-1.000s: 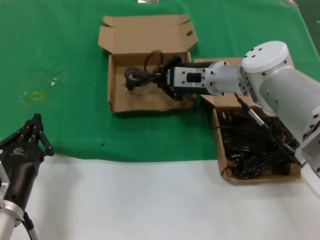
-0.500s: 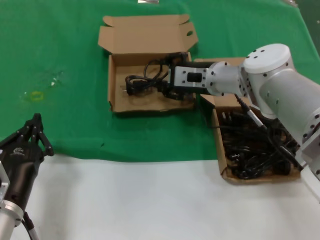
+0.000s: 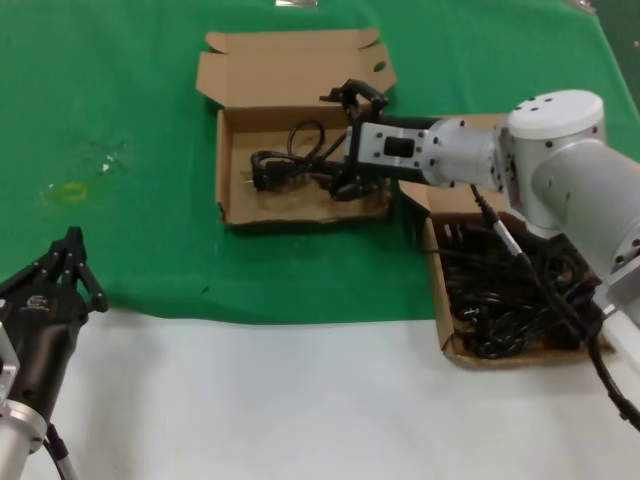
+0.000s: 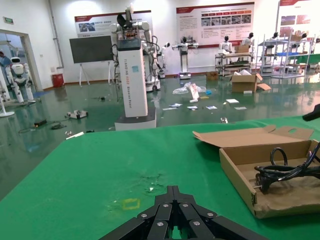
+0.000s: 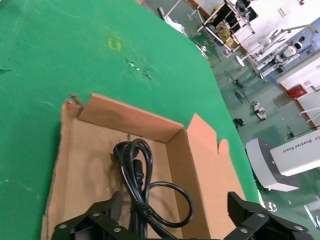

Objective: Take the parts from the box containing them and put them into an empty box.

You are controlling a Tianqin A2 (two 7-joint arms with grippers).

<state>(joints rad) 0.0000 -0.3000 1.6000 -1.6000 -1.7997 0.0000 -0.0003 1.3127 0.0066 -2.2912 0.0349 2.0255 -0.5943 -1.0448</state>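
Note:
One black power cord (image 3: pixel 290 165) lies loosely coiled on the floor of the far cardboard box (image 3: pixel 222 180). My right gripper (image 3: pixel 342 140) hovers over that box's right side, jaws wide open and empty, the cord just below them. In the right wrist view the cord (image 5: pixel 132 170) lies between the open fingers (image 5: pixel 100 217) inside the box (image 5: pixel 130 120). The near-right box (image 3: pixel 437 290) holds a tangled pile of several cords (image 3: pixel 510 300), partly hidden by my right arm. My left gripper (image 3: pixel 72 250) is parked shut at the lower left, also shown in its wrist view (image 4: pixel 172 192).
The far box's lid (image 3: pixel 290 65) is open behind it. Both boxes sit on green cloth (image 3: pixel 120 120); a white surface (image 3: pixel 300 400) runs along the front. The left wrist view shows the far box (image 4: pixel 240 172) with its cord (image 4: pixel 280 172).
My right gripper opened and let go of the cord, which now rests in the far box. The gripper drew back slightly to the right. The left arm has not moved.

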